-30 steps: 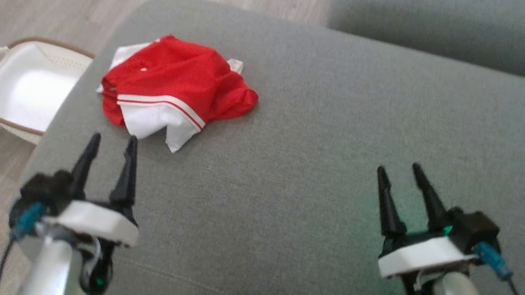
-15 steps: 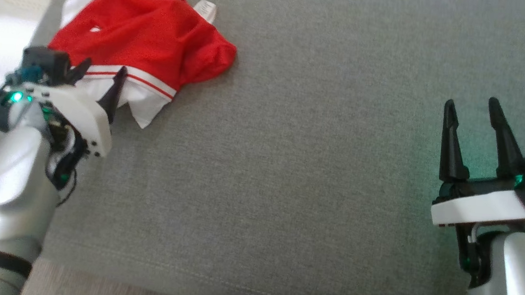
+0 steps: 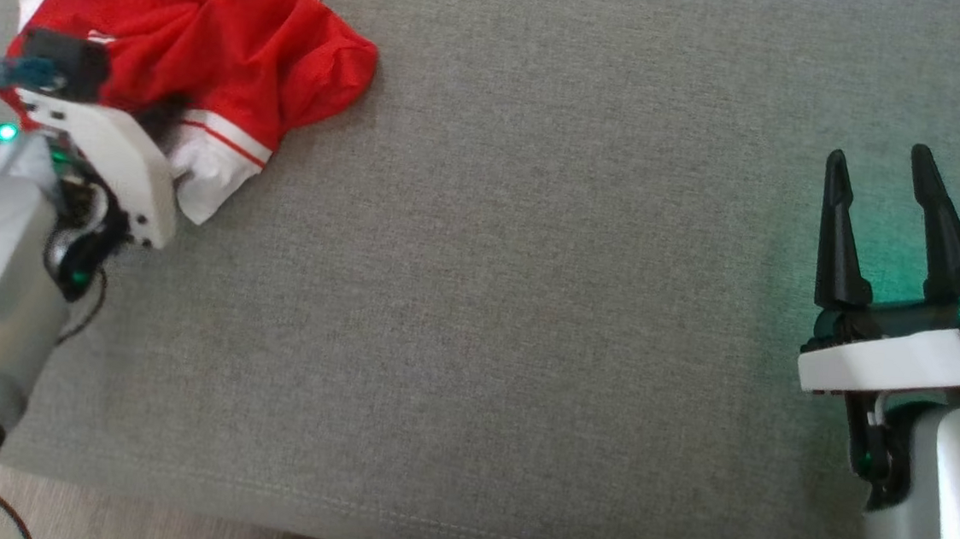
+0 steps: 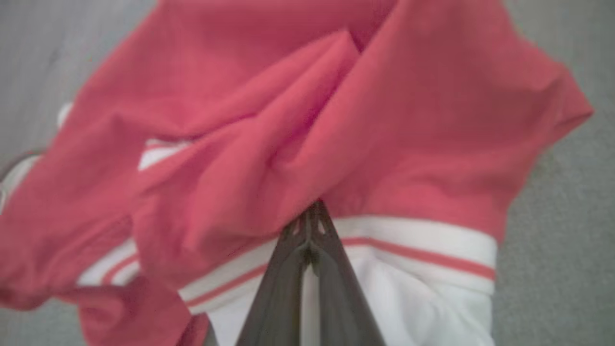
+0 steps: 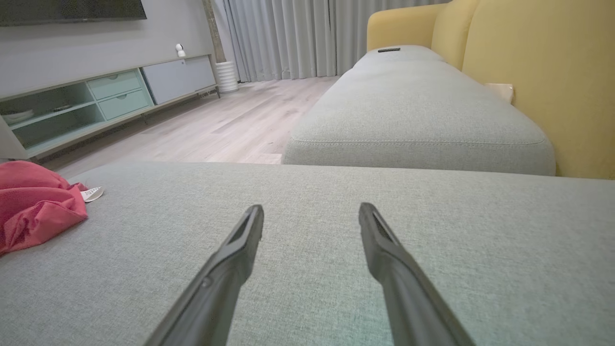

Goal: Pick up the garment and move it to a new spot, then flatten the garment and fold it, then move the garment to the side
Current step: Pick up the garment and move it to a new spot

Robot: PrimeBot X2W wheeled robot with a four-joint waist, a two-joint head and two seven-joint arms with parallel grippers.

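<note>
The garment (image 3: 206, 51), red with white striped trim, lies crumpled near the cushion's (image 3: 528, 308) left edge. The left gripper (image 4: 311, 226) is clamped on it there, its fingers pressed together where the red cloth meets the white band. The right gripper (image 3: 878, 157) hovers over the cushion's right side, fingers spread wide, holding nothing.
</note>
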